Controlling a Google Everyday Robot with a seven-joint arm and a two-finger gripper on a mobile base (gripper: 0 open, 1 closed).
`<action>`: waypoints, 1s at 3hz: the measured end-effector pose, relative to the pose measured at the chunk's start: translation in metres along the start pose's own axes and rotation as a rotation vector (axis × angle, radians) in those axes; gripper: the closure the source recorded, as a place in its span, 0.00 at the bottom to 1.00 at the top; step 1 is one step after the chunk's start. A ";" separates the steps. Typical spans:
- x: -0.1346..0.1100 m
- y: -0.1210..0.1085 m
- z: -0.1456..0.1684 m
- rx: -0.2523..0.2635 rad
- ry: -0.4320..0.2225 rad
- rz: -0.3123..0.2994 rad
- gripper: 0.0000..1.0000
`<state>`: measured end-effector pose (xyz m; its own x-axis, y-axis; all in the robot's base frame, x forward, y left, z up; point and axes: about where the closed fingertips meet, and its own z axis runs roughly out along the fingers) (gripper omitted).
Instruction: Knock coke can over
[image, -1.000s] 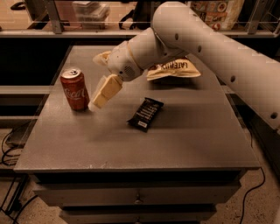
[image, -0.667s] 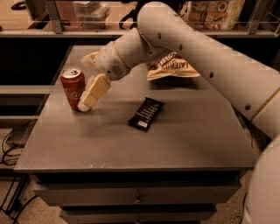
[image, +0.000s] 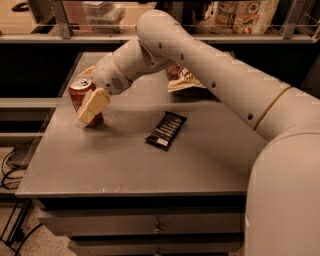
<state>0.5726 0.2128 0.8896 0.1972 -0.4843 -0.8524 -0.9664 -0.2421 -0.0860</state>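
The coke can, red with a silver top, stands upright near the left edge of the grey table. My gripper is at the can. One cream finger lies across the can's front right side and covers its lower part. The other finger tip shows just behind the can. The gripper is open, with the can between or right against the fingers. Whether the front finger touches the can I cannot tell.
A flat black snack bar wrapper lies mid-table. A brown-and-cream chip bag lies at the back, partly behind my arm. A shelf rail runs behind the table. Drawers sit under the table's front edge.
My gripper has moved left across the table, from beside the can to right against it. The can still stands where it was.
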 end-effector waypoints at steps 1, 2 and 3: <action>0.003 -0.003 0.005 -0.002 0.000 0.011 0.41; 0.005 -0.004 -0.001 0.020 0.040 0.024 0.64; 0.006 -0.007 -0.027 0.071 0.107 0.018 0.88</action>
<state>0.5852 0.1890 0.8986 0.1929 -0.5756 -0.7947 -0.9784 -0.1746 -0.1110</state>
